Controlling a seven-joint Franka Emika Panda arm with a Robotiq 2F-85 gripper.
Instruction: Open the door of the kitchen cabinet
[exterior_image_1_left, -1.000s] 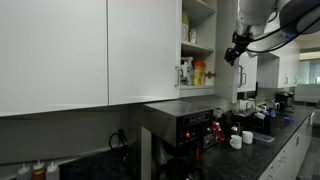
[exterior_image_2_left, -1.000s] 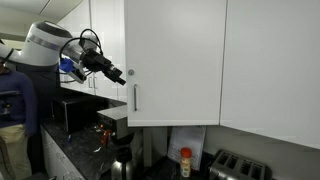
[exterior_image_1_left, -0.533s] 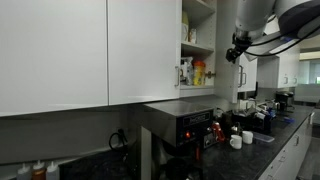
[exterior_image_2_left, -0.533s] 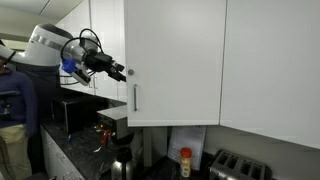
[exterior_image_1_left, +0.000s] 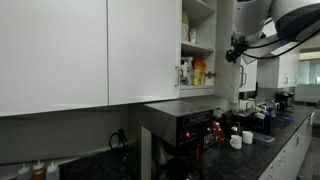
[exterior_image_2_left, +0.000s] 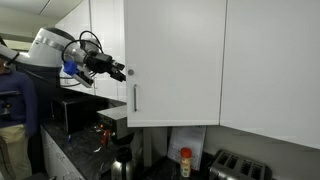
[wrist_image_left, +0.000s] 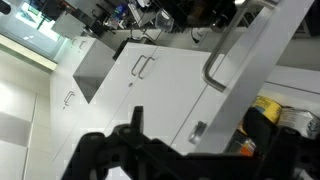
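In an exterior view the kitchen cabinet is showing its inside: white shelves and a yellow bottle. The door itself is swung open to the right of the shelves there, its bar handle just under the claw. In the exterior view from the opposite side, the door is facing the camera, swung out from the row, with its bar handle low at its left edge, and no shelves are showing. The wrist view is looking along the door, which is slanting across the frame with the handle on it. Yellow items are peeking out at the right, and closed white cabinets are lying behind.

Room: a kitchen with white wall cabinets over a dark bench. On it a black appliance is glowing with red lights and white cups are sitting to its right. From the other side, a person in blue is standing at far left, then a microwave, a coffee pot, a red-capped bottle and a toaster.

The arm is reaching in from the left, roughly level, at upper-door height. The claw is sitting just beside the door's left edge, above the handle; whether it is touching, I cannot tell. In an exterior view the claw is hanging right of the open cabinet. In the wrist view the claw is showing its fingers spread wide, gripping nothing, clear of the handle.
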